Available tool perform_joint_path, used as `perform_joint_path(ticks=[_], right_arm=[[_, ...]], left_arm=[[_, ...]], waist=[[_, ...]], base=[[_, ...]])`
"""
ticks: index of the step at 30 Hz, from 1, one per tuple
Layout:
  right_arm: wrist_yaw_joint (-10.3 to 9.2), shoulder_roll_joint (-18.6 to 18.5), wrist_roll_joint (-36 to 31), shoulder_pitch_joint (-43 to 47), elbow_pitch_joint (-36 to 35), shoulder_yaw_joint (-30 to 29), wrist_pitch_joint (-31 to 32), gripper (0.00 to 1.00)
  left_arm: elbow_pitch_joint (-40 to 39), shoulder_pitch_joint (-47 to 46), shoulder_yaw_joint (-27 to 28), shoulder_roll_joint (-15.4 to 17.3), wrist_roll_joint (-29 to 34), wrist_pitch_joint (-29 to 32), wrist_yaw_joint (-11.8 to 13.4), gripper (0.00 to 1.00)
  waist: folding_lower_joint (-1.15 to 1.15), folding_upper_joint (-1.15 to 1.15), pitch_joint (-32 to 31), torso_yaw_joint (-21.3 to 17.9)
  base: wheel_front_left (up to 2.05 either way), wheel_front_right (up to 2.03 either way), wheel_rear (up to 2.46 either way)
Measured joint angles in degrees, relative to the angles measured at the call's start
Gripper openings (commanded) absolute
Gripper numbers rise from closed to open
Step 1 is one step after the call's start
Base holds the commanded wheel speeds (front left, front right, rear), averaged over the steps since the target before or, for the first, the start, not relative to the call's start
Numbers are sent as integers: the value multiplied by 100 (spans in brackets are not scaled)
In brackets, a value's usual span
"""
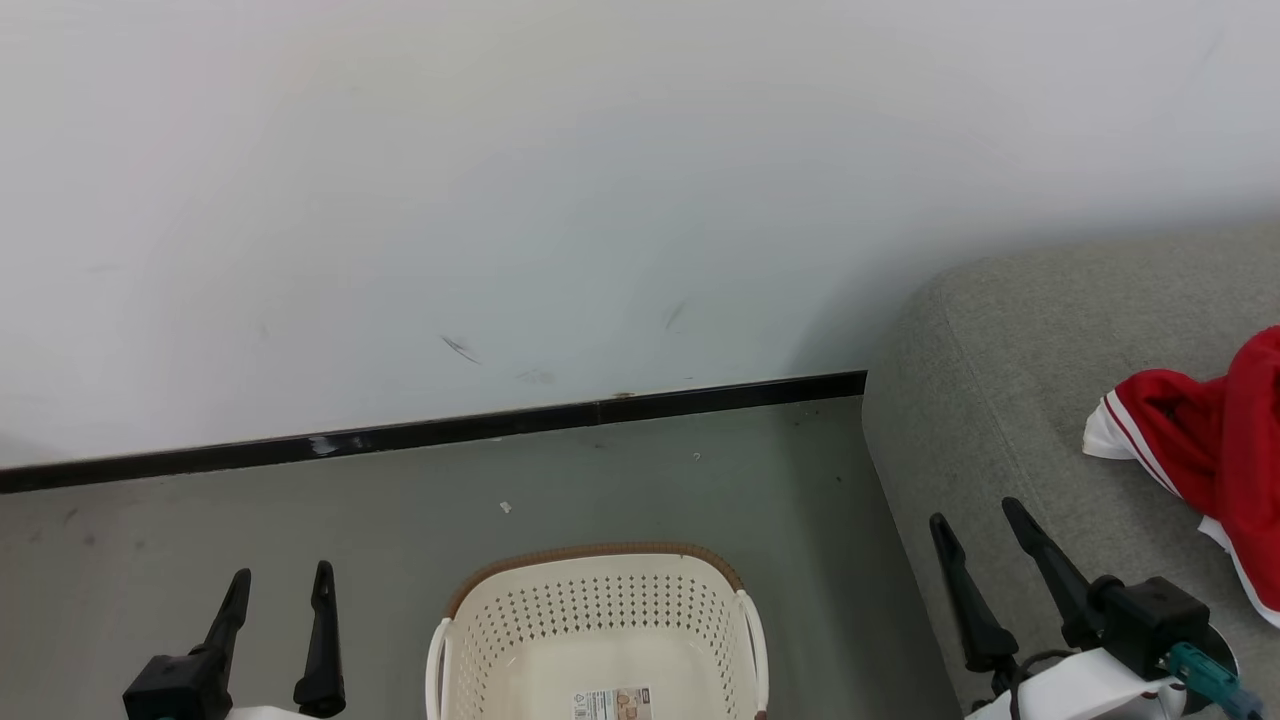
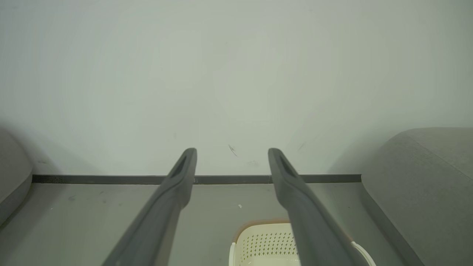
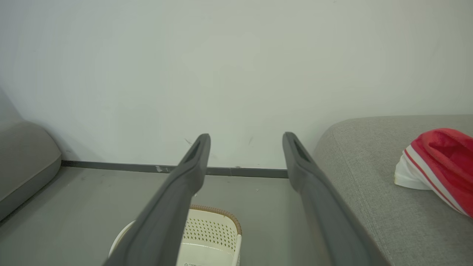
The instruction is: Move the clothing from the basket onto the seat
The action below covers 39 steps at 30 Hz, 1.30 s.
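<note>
The clothing [image 1: 1210,440], red with white stripe trim, lies bunched on the grey seat [image 1: 1010,400] at the right; the right wrist view has the clothing [image 3: 439,162] on the seat [image 3: 369,184] too. The cream basket [image 1: 600,610] with a brown rim stands on the floor at bottom centre, and the part of its floor in view holds only a label. The basket [image 2: 266,244] also sits low in the left wrist view and the basket [image 3: 210,232] in the right wrist view. My left gripper [image 1: 280,580] is open left of the basket. My right gripper [image 1: 975,520] is open over the seat's front edge, holding nothing.
A white wall [image 1: 500,200] with a black skirting strip [image 1: 430,432] runs behind the grey floor [image 1: 250,530]. A second grey cushion [image 3: 22,162] stands at the far left in the wrist views. A small white scrap [image 1: 505,507] lies on the floor beyond the basket.
</note>
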Motion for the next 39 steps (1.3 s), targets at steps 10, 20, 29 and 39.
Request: perform_joint_path(ticks=[10,20,29,39], right_arm=[[0,2,46,109,-38,20,0,100],[0,2,102,113,-76,26,0,100],[0,3,146,124,-155,26,0,100],[0,65,161,335,176,69,18,0]], left_arm=[[-12,1,21,23,51,0,0,100],[-36,66,51,100,101,0,0,100],[-42,107,68,108,101,0,5,100],[225,213,-53,-209,86,12,4,0]], waist=[[0,0,-2,21],[0,0,12,51],[0,0,31,72],[0,0,39,77]], base=[[0,0,0],[0,0,0],[0,0,0],[0,0,0]])
